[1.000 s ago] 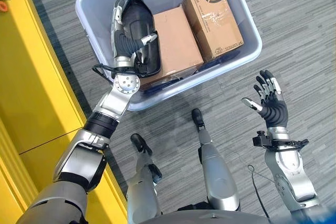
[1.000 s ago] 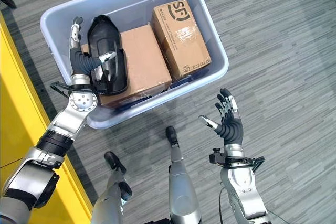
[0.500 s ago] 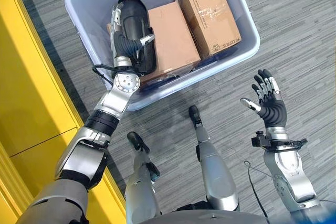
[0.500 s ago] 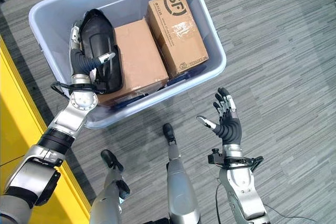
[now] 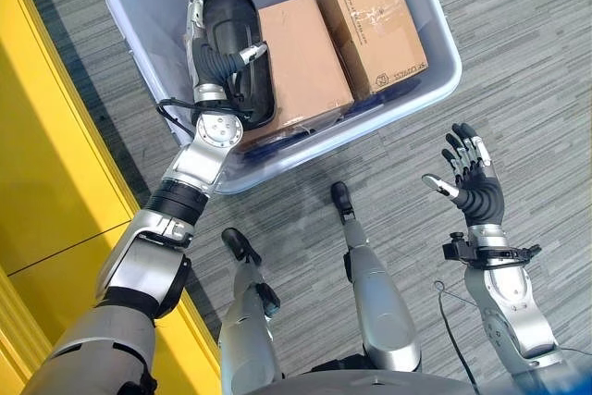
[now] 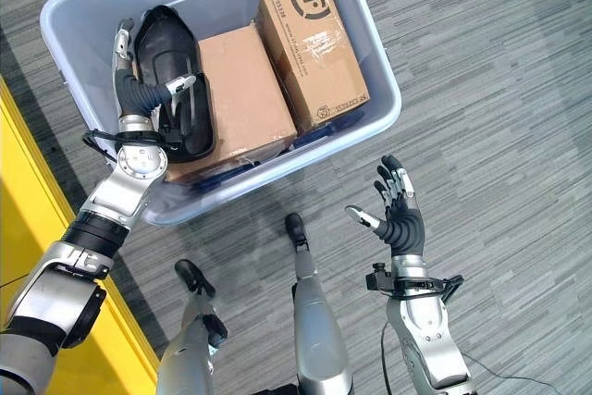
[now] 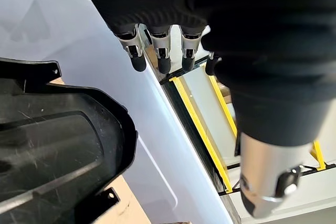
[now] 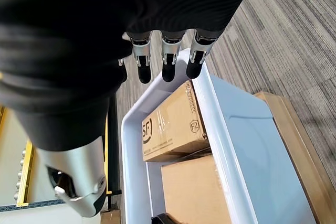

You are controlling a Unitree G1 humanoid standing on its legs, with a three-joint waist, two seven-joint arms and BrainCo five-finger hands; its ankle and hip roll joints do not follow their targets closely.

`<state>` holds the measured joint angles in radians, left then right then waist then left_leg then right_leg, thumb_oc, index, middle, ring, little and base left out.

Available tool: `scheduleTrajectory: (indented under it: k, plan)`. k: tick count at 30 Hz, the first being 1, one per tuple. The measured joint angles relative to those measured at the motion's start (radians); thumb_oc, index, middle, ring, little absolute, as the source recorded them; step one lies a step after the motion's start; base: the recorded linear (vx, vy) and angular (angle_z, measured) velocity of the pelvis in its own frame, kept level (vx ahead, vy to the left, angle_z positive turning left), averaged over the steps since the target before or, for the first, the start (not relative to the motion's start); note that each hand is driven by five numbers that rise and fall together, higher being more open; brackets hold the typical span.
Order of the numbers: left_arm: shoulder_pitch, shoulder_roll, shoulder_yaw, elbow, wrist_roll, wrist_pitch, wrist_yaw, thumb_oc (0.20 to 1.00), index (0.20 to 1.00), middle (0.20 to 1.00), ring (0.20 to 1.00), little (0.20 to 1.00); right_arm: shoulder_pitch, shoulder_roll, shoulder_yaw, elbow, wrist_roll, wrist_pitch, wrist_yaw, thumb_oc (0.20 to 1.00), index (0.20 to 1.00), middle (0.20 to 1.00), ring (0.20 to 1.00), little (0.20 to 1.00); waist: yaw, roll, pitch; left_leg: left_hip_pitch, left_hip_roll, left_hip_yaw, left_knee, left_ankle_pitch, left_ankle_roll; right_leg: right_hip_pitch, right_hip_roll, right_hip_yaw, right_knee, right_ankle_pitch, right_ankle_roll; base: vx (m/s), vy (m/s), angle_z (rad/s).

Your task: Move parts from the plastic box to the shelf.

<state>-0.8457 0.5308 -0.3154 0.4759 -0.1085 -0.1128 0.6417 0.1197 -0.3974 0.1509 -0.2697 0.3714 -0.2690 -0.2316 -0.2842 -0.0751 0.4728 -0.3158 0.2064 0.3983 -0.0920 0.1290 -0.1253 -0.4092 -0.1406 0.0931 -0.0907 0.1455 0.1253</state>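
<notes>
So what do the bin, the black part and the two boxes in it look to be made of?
The bin looks like smooth, pale, slightly translucent plastic with a rolled rim. The black part by the left hand seems moulded plastic, glossy with scuff marks. Both boxes look like matte brown cardboard, one with clear tape.

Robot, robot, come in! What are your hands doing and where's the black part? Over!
Left hand open beside black part, inside plastic box. Right hand open, empty, over floor. Two cardboard boxes beside part.
</notes>
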Motion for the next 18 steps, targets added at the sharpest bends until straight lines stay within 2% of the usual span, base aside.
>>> scheduleTrajectory:
  k: [5, 11, 18]
  plan:
    - [0.000, 0.005, 0.000, 0.000, -0.001, 0.000, 0.000, 1.000, 1.000, 1.000, 1.000, 1.000, 0.000, -0.006, 0.000, 0.000, 0.000, 0.000, 0.011, 1.000, 1.000, 1.000, 1.000, 1.000, 0.001, 0.000, 0.000, -0.006, -0.001, -0.005, 0.000, 0.001, 0.001, -0.003, 0.000, -0.002, 0.000, 0.000, 0.000, 0.00, 0.000, 0.00]
    - [0.001, 0.006, 0.005, 0.003, -0.077, 0.000, -0.002, 1.000, 1.000, 1.000, 1.000, 1.000, 0.001, -0.007, 0.000, 0.000, 0.000, 0.000, 0.013, 1.000, 1.000, 1.000, 1.000, 1.000, 0.001, 0.000, 0.000, -0.018, 0.000, -0.003, 0.001, 0.001, 0.001, -0.017, 0.000, -0.001, 0.000, 0.000, 0.000, 0.00, 0.000, 0.00]
    - [0.006, 0.007, 0.025, 0.003, -0.078, 0.000, -0.002, 1.000, 1.000, 1.000, 1.000, 1.000, 0.002, -0.008, 0.000, 0.000, 0.001, 0.000, 0.019, 1.000, 1.000, 1.000, 1.000, 1.000, 0.004, 0.000, 0.000, -0.040, 0.000, -0.011, 0.005, 0.001, 0.001, -0.032, 0.000, -0.006, 0.000, 0.001, -0.002, 0.00, 0.001, 0.02]
